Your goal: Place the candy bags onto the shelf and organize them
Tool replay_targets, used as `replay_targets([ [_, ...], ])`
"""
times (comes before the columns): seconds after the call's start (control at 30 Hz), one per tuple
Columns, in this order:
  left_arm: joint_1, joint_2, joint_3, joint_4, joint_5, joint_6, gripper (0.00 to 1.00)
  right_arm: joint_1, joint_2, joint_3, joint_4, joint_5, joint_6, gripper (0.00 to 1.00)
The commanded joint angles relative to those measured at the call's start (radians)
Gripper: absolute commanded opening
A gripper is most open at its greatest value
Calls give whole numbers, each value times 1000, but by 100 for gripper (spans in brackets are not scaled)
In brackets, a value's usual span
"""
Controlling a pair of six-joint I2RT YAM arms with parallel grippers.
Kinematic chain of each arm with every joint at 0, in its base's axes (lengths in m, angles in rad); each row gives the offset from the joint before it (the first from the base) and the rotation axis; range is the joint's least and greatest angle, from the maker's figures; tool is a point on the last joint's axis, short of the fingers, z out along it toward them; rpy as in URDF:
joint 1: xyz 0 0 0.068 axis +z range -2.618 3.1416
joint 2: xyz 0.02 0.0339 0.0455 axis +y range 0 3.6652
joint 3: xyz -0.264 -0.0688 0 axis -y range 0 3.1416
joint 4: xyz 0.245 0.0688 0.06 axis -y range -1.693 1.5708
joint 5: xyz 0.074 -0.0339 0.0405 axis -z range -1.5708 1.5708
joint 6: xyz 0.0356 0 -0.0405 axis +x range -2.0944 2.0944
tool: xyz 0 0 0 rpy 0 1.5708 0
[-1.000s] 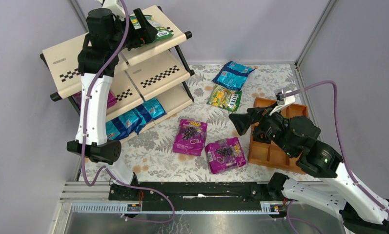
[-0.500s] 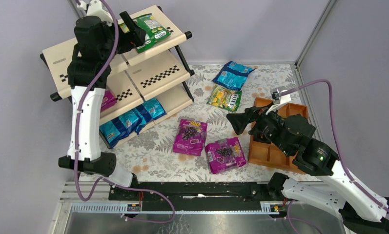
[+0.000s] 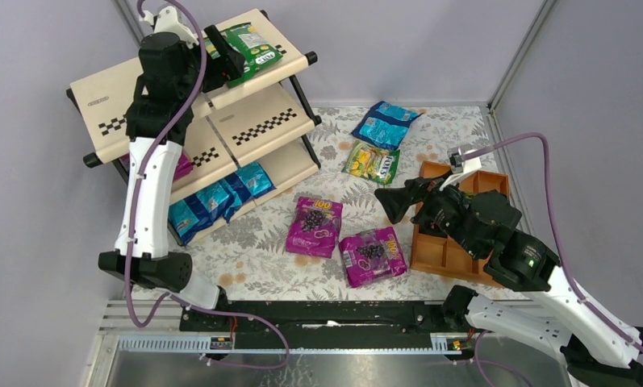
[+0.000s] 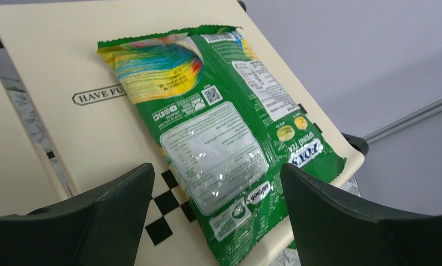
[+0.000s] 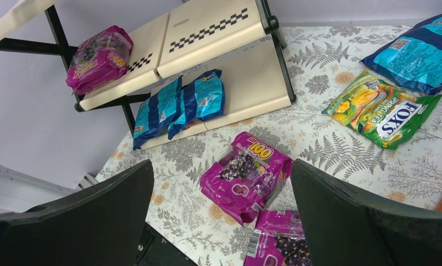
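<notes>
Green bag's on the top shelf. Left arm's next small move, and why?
Probably close the left gripper on the green bag to nudge it into place: its jaws stand open, the green bag lies flat on the top board, and four bags wait on the table.

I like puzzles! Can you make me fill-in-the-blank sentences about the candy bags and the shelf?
The green bag lies on the shelf's ____ board.
The blue bags on the shelf lie on its ____ board.
____ magenta bags lie on the table.
The left gripper is ____.
Missing: top, bottom, two, open.
</notes>
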Motion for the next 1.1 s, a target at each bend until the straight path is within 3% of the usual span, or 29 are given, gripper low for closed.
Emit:
replay_targets([
  [0.0,3,3,-24,116,5,-10,87,-3,-14,-1,33,11,-4,100],
  [0.63,1,112,43,151,134,-65,84,-3,-3,-7,41,16,1,100],
  [0.77,-5,74,5,159,142,-76,84,-3,8,-6,42,13,2,100],
  [1.07,-9,-44,-121,232,175,-80,94,-4,39,-12,67,0,-3,100],
])
